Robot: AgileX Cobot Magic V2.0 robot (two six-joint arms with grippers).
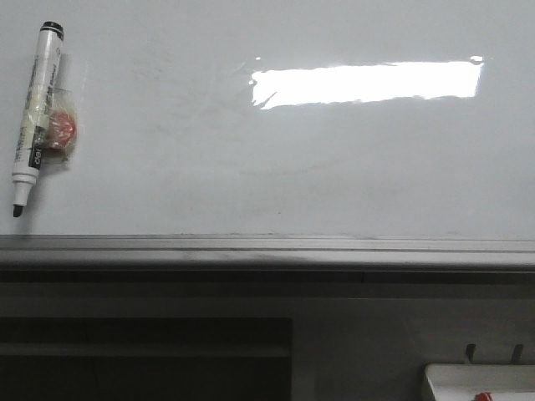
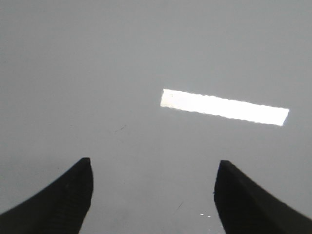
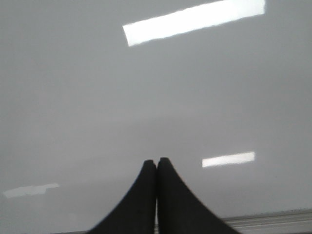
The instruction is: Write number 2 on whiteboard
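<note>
The glossy whiteboard fills the front view, with a bright rectangular light reflection and faint erased smudges. No number 2 shows on it. A white marker with black cap and tip hangs on the board at the far left, held by a clear clip with a red piece. Neither gripper shows in the front view. My left gripper is open and empty, facing the bare whiteboard. My right gripper is shut on nothing, facing the whiteboard just above its rail.
The grey metal bottom rail runs across below the board and shows in the right wrist view. A small white tray with a red item sits at the bottom right. A dark shelf opening lies at the lower left.
</note>
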